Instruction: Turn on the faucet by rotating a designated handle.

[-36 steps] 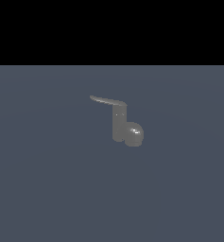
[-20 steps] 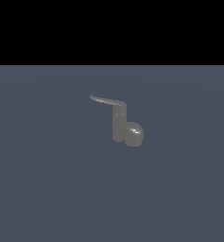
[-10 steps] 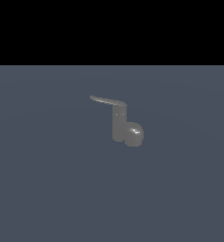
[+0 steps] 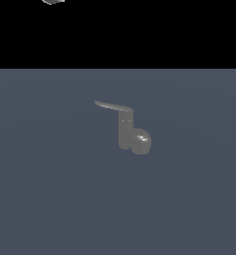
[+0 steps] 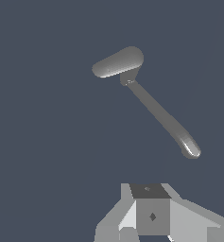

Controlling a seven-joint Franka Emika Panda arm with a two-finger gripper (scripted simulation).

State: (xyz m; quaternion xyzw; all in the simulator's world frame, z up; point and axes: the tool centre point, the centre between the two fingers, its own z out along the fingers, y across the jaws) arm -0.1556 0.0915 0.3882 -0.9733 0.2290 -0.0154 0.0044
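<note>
Flat slate-blue counter (image 4: 50, 199) under a black backdrop, bare surface all round the fixture. Faucet (image 4: 130, 132) stands upright near the middle of the exterior view: dull grey post, glossy rounded bulb at its base on the exterior view's right. Handle (image 4: 112, 106) is a thin flat lever off the post top, pointing toward the exterior view's left, slightly tapered. Exterior view catches only a small grey bit of the arm (image 4: 52, 1) at the top edge, well above the faucet. Wrist view looks down on the faucet (image 5: 119, 62) and the handle (image 5: 156, 109) running out to a rounded tip. Claw (image 5: 151, 222) shows only as grey blocks, well apart from the handle; fingertips in frame at the bottom, but its opening can't be told.
</note>
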